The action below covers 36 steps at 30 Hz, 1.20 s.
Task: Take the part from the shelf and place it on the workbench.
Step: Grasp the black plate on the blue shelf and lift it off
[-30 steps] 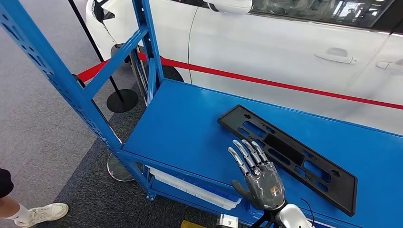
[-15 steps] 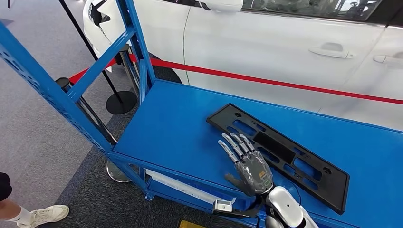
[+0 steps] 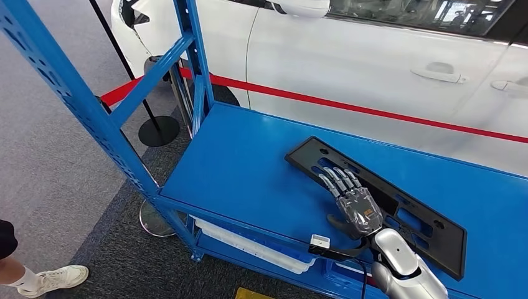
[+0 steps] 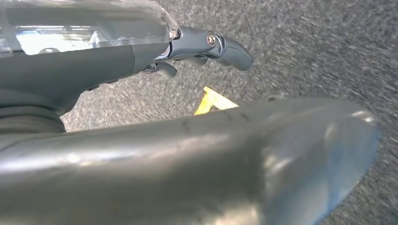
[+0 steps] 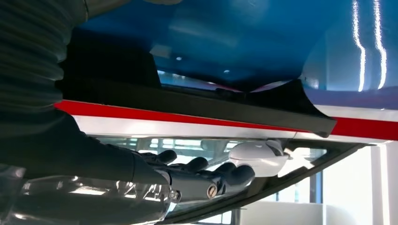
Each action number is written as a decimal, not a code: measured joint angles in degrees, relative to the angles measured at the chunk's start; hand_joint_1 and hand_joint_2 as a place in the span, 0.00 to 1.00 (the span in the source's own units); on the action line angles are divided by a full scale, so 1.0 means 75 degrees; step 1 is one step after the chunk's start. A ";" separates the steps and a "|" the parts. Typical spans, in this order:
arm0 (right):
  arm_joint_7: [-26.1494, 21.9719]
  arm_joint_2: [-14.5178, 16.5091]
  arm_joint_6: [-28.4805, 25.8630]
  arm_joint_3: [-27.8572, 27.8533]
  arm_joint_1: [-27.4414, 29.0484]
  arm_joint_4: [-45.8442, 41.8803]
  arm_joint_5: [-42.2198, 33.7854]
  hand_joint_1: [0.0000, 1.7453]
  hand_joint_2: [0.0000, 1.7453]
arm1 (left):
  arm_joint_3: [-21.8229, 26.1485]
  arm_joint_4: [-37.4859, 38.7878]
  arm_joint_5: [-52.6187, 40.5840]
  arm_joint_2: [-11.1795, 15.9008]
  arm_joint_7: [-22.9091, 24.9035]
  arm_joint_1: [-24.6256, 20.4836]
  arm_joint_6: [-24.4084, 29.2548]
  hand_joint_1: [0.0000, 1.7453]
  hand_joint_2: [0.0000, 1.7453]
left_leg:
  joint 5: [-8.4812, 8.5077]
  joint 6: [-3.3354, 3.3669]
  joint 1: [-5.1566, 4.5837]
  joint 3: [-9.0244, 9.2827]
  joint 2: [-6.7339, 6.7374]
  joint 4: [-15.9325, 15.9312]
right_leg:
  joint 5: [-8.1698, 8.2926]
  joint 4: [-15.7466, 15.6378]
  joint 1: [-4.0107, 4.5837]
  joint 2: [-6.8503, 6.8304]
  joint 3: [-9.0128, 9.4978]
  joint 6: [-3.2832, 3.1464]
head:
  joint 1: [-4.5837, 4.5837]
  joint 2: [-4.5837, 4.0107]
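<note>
Flat on the bright blue metal shelf deck (image 3: 243, 168) lies the long black plastic licence-plate frame (image 3: 398, 215), a slotted rectangular part running diagonally from near the deck's middle toward its near right corner. Over the frame's left half hovers or rests the right hand (image 3: 352, 199), grey-backed with silver-jointed dark fingers (image 3: 336, 179) stretched out straight and side by side, pointing away from the robot toward the white car (image 3: 373, 56). Its thumb sticks out to the side over the blue deck just beside the frame's near edge. The fingers are extended, not curled around anything; whether the palm actually presses on the frame I cannot tell from the head view. From the right wrist view, the same hand (image 5: 187, 180) shows its fingertips spread flat along the frame's (image 5: 197, 101) dark edge, with nothing clasped between them.

The left hand (image 4: 206, 44) hangs over the speckled grey carpet (image 4: 319, 42), its dark fingers bent loosely inward with nothing in them; a yellow floor mark (image 4: 213, 101) shows beneath it.

Blue perforated steel uprights (image 3: 75, 99) rise at the shelf's left end. Behind the shelf a red barrier tape (image 3: 373, 112) stretches across the car's side, hung from a black stanchion with a round base (image 3: 159, 132). At the lower left, a person's white trainer (image 3: 59, 279) stands on the floor.
</note>
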 joint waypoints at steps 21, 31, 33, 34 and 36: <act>-0.0148 -0.0222 -0.0160 -0.0031 -0.1017 0.1867 -0.0579 0.00 1.00 | -0.0017 -0.0007 -0.0008 0.0152 0.0017 0.0128 -0.0074 0.00 0.00 | -0.0221 -0.0208 -0.0011 0.0158 -0.0032 0.0101 | 0.0818 -0.1949 0.0072 0.0031 0.0972 -0.0151 | -0.0028 0.0000; 0.0066 -0.0321 -0.0417 -0.0031 -0.1381 0.2787 -0.0617 0.00 1.00 | -0.0047 -0.0012 -0.0018 0.0151 -0.0038 0.0170 -0.0131 0.00 0.00 | -0.0052 0.0102 -0.0093 0.0079 0.0015 0.0037 | 0.0054 -0.0235 0.0061 0.0023 0.0254 -0.0020 | -0.0021 0.0000; 0.0200 -0.0362 -0.0533 -0.0031 -0.1469 0.2896 -0.0574 0.00 1.00 | -0.0047 -0.0029 -0.0019 0.0135 -0.0047 0.0171 -0.0140 0.00 0.00 | -0.0054 0.0099 -0.0141 0.0098 0.0010 0.0044 | 0.0518 -0.1304 0.0141 0.0011 0.0815 -0.0203 | -0.0028 0.0000; 0.0251 -0.0389 -0.0573 -0.0031 -0.1512 0.2937 -0.0555 0.00 1.00 | -0.0048 -0.0043 -0.0020 0.0126 -0.0052 0.0166 -0.0145 0.00 0.00 | -0.0054 0.0086 -0.0151 0.0098 0.0006 0.0047 | 0.0646 -0.1715 0.0181 -0.0010 0.1013 -0.0282 | -0.0029 0.0000; 0.0306 -0.0442 -0.0611 -0.0031 -0.1576 0.3008 -0.0520 0.00 1.00 | -0.0050 -0.0069 -0.0022 0.0109 -0.0061 0.0164 -0.0157 0.00 0.00 | -0.0048 0.0035 -0.0143 0.0090 0.0003 0.0047 | 0.0695 -0.2019 0.0238 -0.0041 0.1132 -0.0364 | -0.0031 0.0000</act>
